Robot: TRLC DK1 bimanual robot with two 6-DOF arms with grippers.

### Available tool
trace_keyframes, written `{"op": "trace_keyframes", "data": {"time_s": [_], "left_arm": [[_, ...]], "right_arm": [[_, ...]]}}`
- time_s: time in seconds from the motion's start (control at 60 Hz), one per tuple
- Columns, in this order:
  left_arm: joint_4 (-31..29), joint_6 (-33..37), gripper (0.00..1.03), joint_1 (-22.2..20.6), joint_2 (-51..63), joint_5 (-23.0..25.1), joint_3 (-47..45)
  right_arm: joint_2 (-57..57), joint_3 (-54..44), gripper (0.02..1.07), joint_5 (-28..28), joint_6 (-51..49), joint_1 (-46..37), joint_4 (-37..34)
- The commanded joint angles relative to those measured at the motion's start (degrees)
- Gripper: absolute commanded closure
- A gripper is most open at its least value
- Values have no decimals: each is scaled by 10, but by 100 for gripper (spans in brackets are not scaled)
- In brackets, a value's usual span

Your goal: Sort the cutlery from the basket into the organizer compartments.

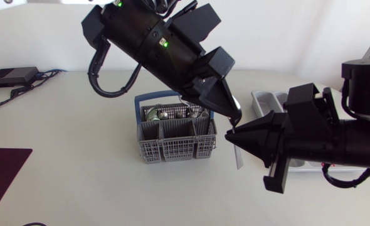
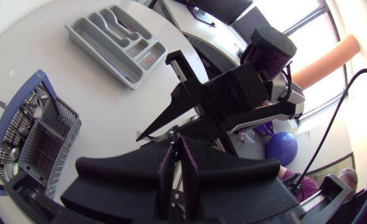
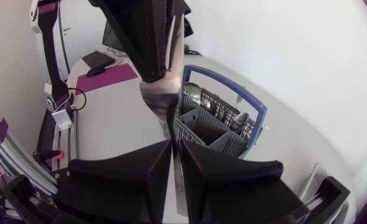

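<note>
Two robot arms meet above a white surface [image 1: 78,163], sharing one piece of cutlery between them. The left pincer [image 1: 234,117] slants down from the far side, its two fingers pressed nearly together on the upper part of a flat silver fork. The fork hangs upright in the air, just beside the right side of the basket [image 1: 172,147] and clear of the surface. The right pincer [image 1: 230,134] comes in level from the right and meets the fork just under the left one. In its own wrist view its fingers stand a sliver apart with the silver strip between them, seemingly touching both faces, so both pincers appear to grip at once. This reads as a handover: the left arm stands nearer the basket, the right nearer the organizer [image 1: 261,96], a grey tray partly hidden behind the right arm and apart from the basket. Holding the fork vertical leaves free length for a second grip. More cutlery shows in the basket's far compartments, so the sorting is likely far from done. The next move probably calls for the left fingers to let go first — otherwise the fork may twist or slip.
</note>
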Motion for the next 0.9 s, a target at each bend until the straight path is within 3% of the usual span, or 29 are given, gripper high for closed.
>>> {"op": "trace_keyframes", "data": {"time_s": [0.0, 0.067, 0.1, 0.133, 0.2, 0.217, 0.317, 0.45, 0.55, 0.633, 0.7, 0.883], "left_arm": [[3, 5, 96, 8, 4, 12, -2], [3, 5, 95, 12, 4, 14, 1], [3, 5, 89, 13, 4, 15, 2], [4, 4, 80, 15, 4, 17, 3], [5, 1, 50, 20, 3, 18, 5], [7, 1, 34, 21, 1, 18, 6], [13, 0, 14, 27, -4, 18, 8], [61, -30, 8, 51, -28, 11, -4], [106, -45, 7, 54, -51, -58, -25], [146, -47, 7, 46, -66, -143, -55], [160, -46, 7, 45, -72, -174, -70], [166, -42, 7, 45, -68, -289, -84]], "right_arm": [[4, -17, 101, -4, 11, 10, 0], [3, -18, 101, 1, 15, 10, 1], [3, -18, 101, 2, 16, 10, 0], [2, -18, 101, 5, 17, 10, -1], [3, -18, 101, 10, 17, 10, -2], [2, -18, 101, 11, 17, 9, -3], [2, -19, 101, 21, 17, 6, -7], [3, -20, 101, 44, 14, -11, -11], [7, -22, 101, 62, 9, -46, -12], [13, -20, 101, 78, 1, -94, -9], [21, -18, 101, 99, -6, -127, -8], [63, -19, 101, 236, -30, -169, 38]]}}
